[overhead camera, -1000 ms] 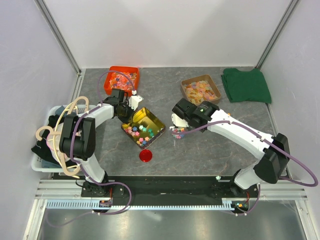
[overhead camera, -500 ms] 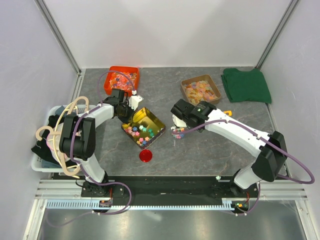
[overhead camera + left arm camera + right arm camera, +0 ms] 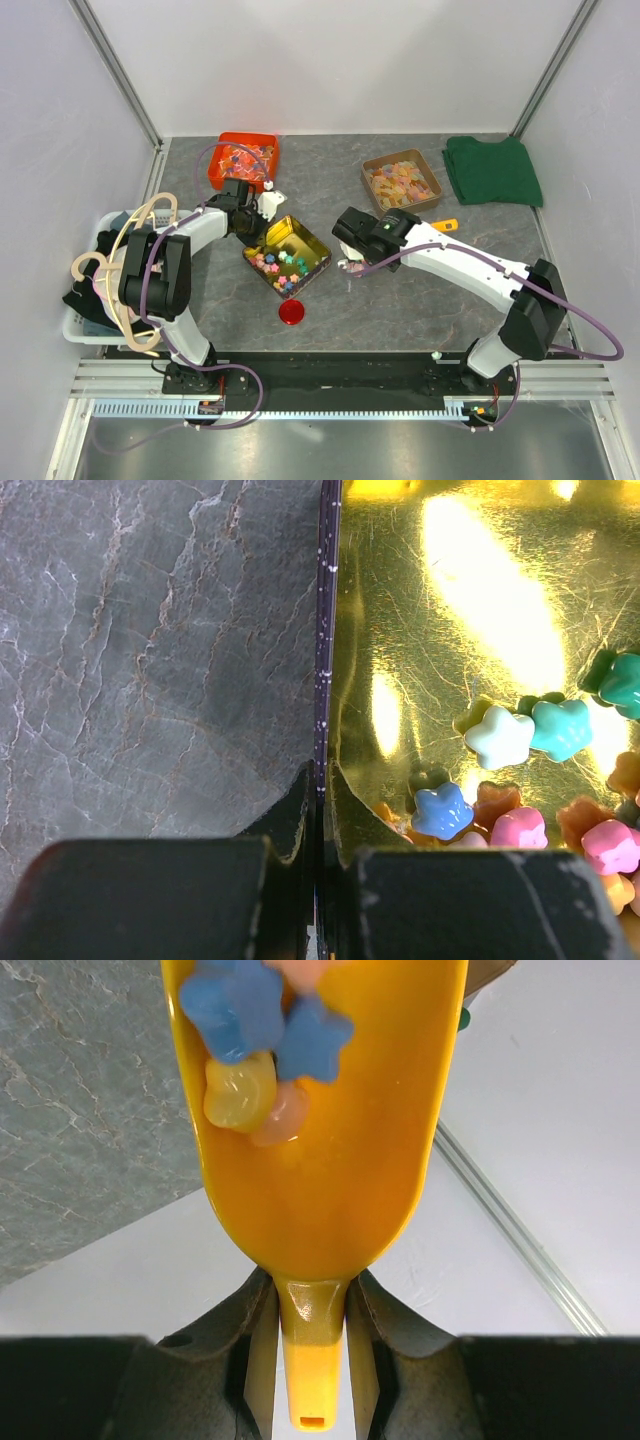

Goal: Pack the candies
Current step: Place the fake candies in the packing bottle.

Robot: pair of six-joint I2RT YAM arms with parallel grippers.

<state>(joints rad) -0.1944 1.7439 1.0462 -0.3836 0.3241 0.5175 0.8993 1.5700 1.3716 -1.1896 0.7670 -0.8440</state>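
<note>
Several candies ride the yellow scoop clamped in the right gripper, now swung nearer the gold tin whose wall the left gripper pinches, nearly ready for tipping.

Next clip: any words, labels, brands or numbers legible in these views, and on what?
No readable text in any view. The gold tin, the candies in it, the yellow scoop, the orange-red tray, the brown tray, the red disc and the green cloth show no lettering.
</note>
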